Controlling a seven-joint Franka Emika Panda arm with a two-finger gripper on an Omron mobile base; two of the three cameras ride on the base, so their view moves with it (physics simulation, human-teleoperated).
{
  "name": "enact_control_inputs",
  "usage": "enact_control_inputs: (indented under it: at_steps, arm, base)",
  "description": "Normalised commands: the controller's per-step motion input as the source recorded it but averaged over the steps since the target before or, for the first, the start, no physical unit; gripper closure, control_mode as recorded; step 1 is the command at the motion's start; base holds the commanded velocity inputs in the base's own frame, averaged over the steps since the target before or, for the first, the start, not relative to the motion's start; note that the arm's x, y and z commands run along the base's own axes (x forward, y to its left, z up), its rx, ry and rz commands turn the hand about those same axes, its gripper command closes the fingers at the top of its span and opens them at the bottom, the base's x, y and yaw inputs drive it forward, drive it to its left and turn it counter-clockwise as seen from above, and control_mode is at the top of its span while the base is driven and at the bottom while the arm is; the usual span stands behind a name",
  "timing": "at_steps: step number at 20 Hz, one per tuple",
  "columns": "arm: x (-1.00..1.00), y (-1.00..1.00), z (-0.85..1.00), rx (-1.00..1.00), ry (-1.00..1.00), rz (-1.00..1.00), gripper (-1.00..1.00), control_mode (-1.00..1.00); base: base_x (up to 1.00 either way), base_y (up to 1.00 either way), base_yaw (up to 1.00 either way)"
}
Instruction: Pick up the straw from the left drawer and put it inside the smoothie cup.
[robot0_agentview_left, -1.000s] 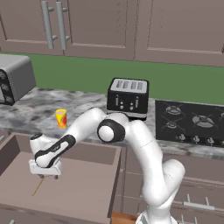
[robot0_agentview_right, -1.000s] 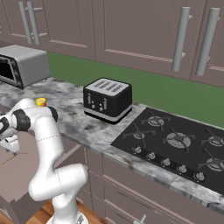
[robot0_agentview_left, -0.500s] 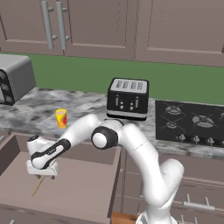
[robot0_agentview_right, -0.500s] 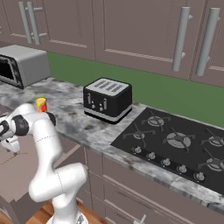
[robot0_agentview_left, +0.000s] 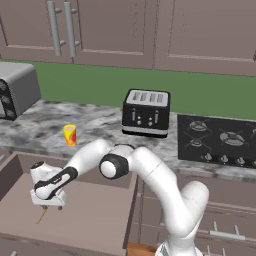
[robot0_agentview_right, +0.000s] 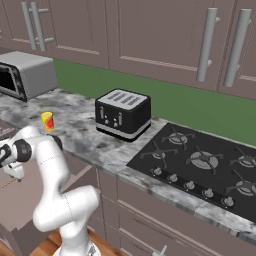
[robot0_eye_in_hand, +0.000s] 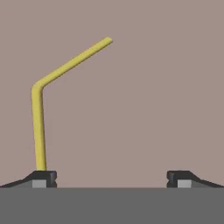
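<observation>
Yellow and very thin, the straw (robot0_eye_in_hand: 38, 127) lies flat on the bare floor of the left drawer (robot0_agentview_left: 95, 220), directly under the gripper (robot0_eye_in_hand: 109, 177), whose jaws stand wide apart with nothing between them. In the hand view the straw's long shaft runs up from the tip of one finger, then bends and slants away across the gap, so it sits off to that side rather than centred. The next move, I judge, needs the gripper shifted toward that shaft before closing. The smoothie cup (robot0_agentview_left: 70, 135) stands on the tabletop (robot0_agentview_left: 100, 127) behind the drawer, well apart.
</observation>
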Motion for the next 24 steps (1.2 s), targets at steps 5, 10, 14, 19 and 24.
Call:
enact_control_inputs:
  at_steps: [5,10,14,19,24]
  arm:
    - [0.17,0.03,-0.09,0.00,0.00,0.00,-1.00,-1.00]
    - [0.19,0.06,-0.02,0.00,0.00,0.00,-1.00,-1.00]
    - [0.12,0.08,-0.04,0.00,0.00,0.00,-1.00,-1.00]
    - [0.09,0.11,-0.05,0.00,-0.02,0.00,-1.00,-1.00]
    - [0.13,0.15,-0.17,0.00,-0.04,0.00,-1.00,-1.00]
  base:
    - [0.00,0.00,0.00]
    - [0.00,0.00,0.00]
    - [0.00,0.00,0.00]
    - [0.00,0.00,0.00]
    - [0.00,0.00,0.00]
